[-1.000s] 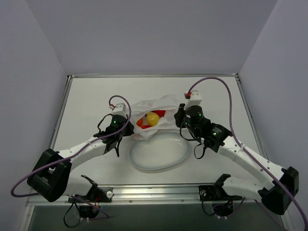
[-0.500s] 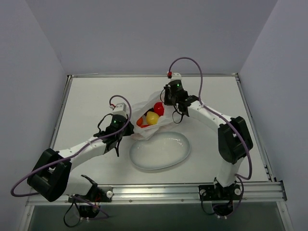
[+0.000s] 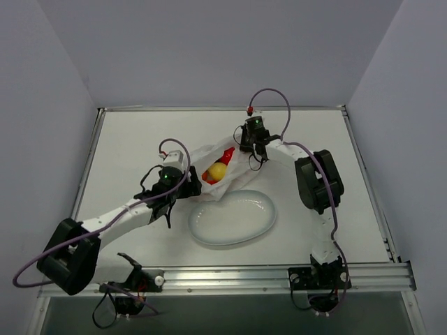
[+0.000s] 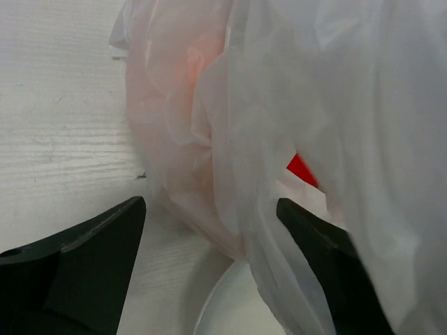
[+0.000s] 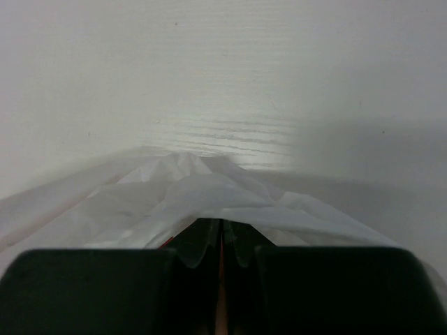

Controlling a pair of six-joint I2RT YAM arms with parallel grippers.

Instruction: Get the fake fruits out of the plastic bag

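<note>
The crinkled white plastic bag [image 3: 227, 167] lies just beyond the oval plate [image 3: 265, 209]. Through its mouth show a yellow fruit [image 3: 217, 172], a red one [image 3: 228, 154] and a bit of orange [image 3: 207, 179]; any other fruits are hidden. My right gripper [image 3: 244, 148] reaches over to the bag's far right edge and is shut on the film, which drapes over its fingertips [image 5: 209, 234] in the right wrist view. At the bag's near left side my left gripper [image 3: 187, 187] stands open. In the left wrist view, bag folds [image 4: 230, 139] with a red patch [image 4: 302, 169] hang between its fingers [image 4: 98, 258].
The white plate's rim [image 4: 230, 307] lies right under the left gripper's jaws. The table's raised edges run along the back and both sides. The right arm's elbow [image 3: 318, 181] stands high to the right of the plate.
The left gripper has opened and let go of the bag. The right arm swung from the bag's right side to its far edge, and the bag is now pulled narrower around the fruits.
</note>
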